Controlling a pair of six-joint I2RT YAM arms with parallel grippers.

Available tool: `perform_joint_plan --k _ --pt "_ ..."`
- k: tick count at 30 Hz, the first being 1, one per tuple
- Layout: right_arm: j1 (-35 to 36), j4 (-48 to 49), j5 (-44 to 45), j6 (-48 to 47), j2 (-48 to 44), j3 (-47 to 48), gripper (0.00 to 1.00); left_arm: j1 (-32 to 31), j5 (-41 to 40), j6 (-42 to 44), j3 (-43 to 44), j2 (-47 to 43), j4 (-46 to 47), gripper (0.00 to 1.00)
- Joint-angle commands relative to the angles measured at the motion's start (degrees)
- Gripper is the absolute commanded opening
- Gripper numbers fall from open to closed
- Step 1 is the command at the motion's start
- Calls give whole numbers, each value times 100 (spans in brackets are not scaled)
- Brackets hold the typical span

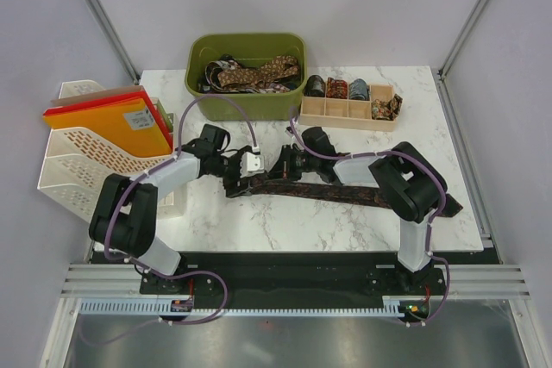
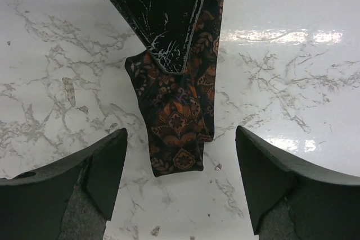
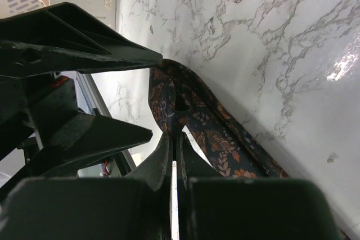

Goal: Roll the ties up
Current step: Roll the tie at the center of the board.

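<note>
- The tie (image 1: 328,191), dark with an orange floral print, lies flat on the marble table (image 1: 285,226), in front of the green bin (image 1: 246,105), on the side toward the arm bases.
- Its long axis runs left to right, roughly parallel to the bin's front wall. One end points left and sits just in front of the bin's front wall. The other end reaches well past the bin's right corner and slants slightly toward the table's near edge.
- The left end is doubled over on itself, and fabric there rises off the marble.
- The right gripper (image 3: 173,141) is at that fold in front of the bin. Its jaws are pressed together, and their tips seem to pinch the lifted fabric.
- The left gripper (image 2: 180,139) is just left of it with its jaws spread wide. One finger stands on each side of the tie's tip, and neither touches it.
- Inside the bin is a heap of loose ties (image 1: 259,73).
- A wooden tray (image 1: 345,120) sits just right of the bin, with rolled ties (image 1: 336,88) in its compartments.
- A white file rack (image 1: 86,148) holding folders stands left of the bin.
</note>
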Motion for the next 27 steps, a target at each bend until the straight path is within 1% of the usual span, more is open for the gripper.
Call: perform_joint_plan --k 1,3,4,7,12,14,15,19,20,21,23,24,27 --pt "0 388 -153 195 78 -125 2 -57 -219 570 -65 162 304 81" --pt "-8 310 -162 160 78 -160 2 -75 -342 561 -65 258 331 76" --pt "-8 283 -162 151 78 -178 2 -75 -368 561 -56 268 331 72" --pt "0 151 -127 90 60 -230 2 -83 -518 578 -65 364 348 66" --pt "-8 -243 -13 -208 95 -126 2 -110 -579 684 -118 408 340 65" --pt "0 -410 66 -332 165 -47 3 -119 -571 640 -65 461 331 59" --pt "0 -446 101 -350 235 -20 2 -127 -553 666 -39 470 314 55" --pt "9 -692 207 -455 402 191 3 -145 -527 640 14 496 217 45" --pt "9 -788 216 -482 420 278 3 -154 -509 640 32 461 156 43" --pt "18 -815 216 -517 455 314 3 -163 -501 640 32 435 120 38" --pt "18 -842 190 -517 464 349 3 -198 -500 658 23 330 -29 34" --pt "27 -842 190 -535 456 358 3 -215 -509 632 32 286 -82 30" --pt "71 -886 207 -561 438 350 2 -242 -492 492 -73 -38 -293 30"
